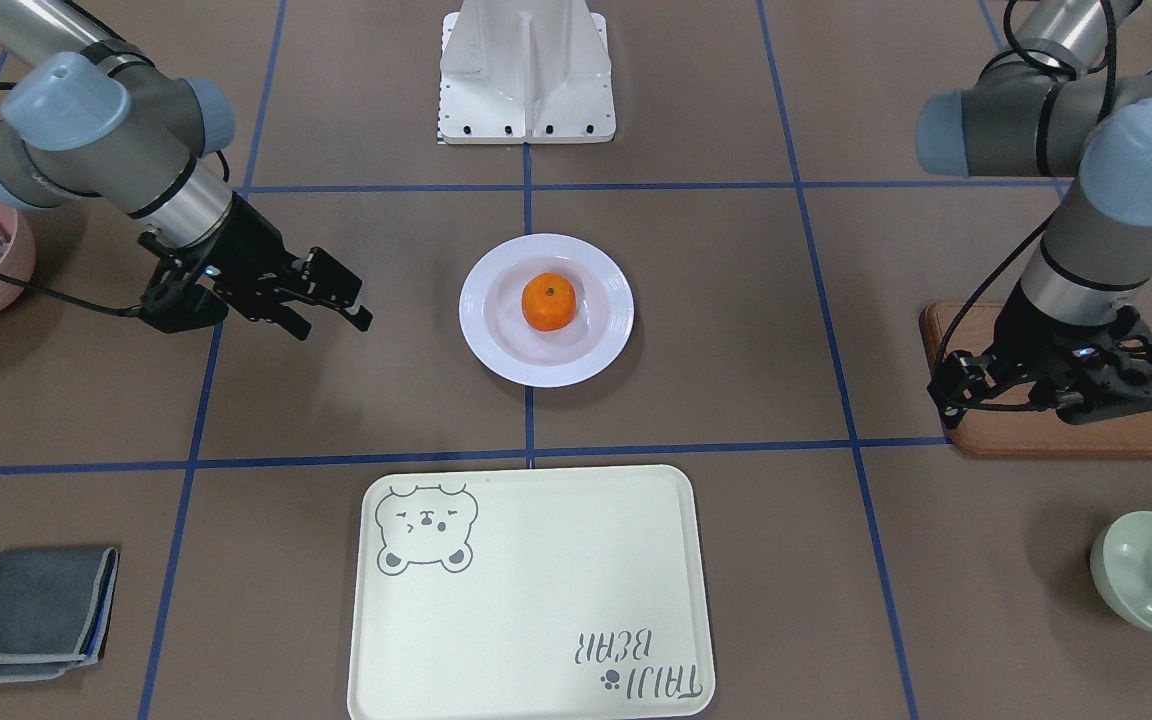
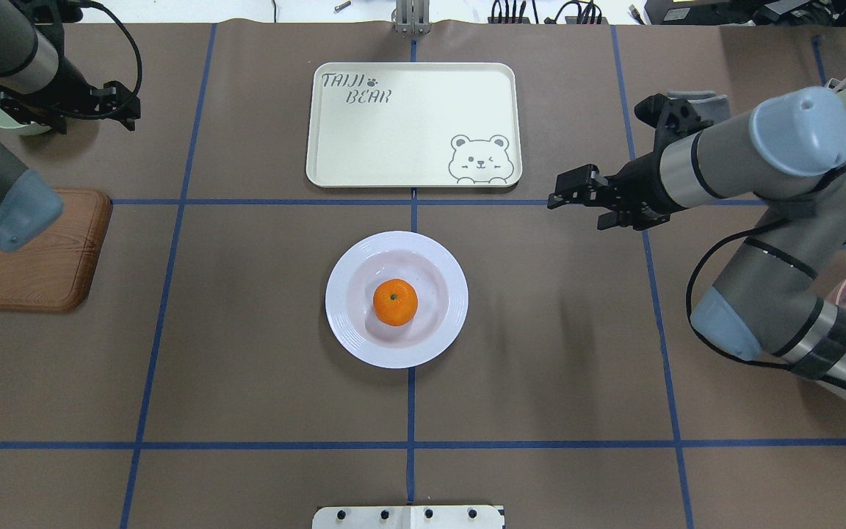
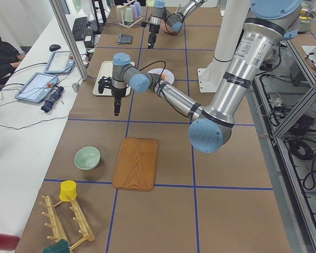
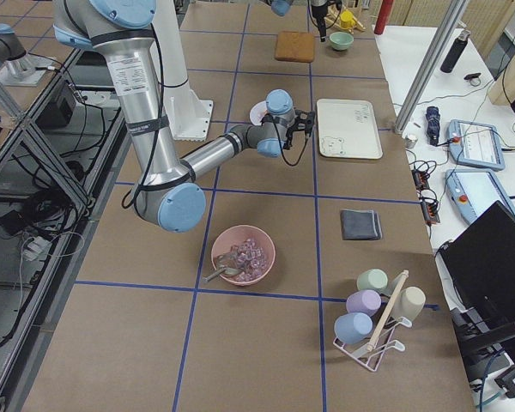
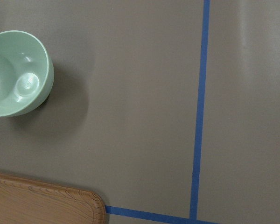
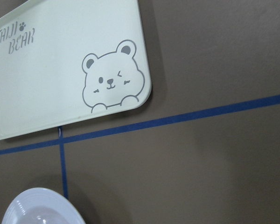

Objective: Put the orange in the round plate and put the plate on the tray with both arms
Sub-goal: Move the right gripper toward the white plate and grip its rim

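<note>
The small bright-orange mandarin [image 1: 548,302] is seen inside the glossy white round ribbed plate [image 1: 496,350] at frame centre. The cream rectangular bear-print tray [image 1: 536,620] is set below it, apart. The right pincer [image 1: 334,327], at left, is spread open and empty. The left pincer [image 1: 1066,395] is open and empty.

Brown table mat [image 2: 247,316] lies bare all round the glossy white round plate [image 2: 336,300]. Cream rectangular bear tray [image 2: 408,139] sits apart beyond it; brown wooden board [image 2: 41,257] well off left.
</note>
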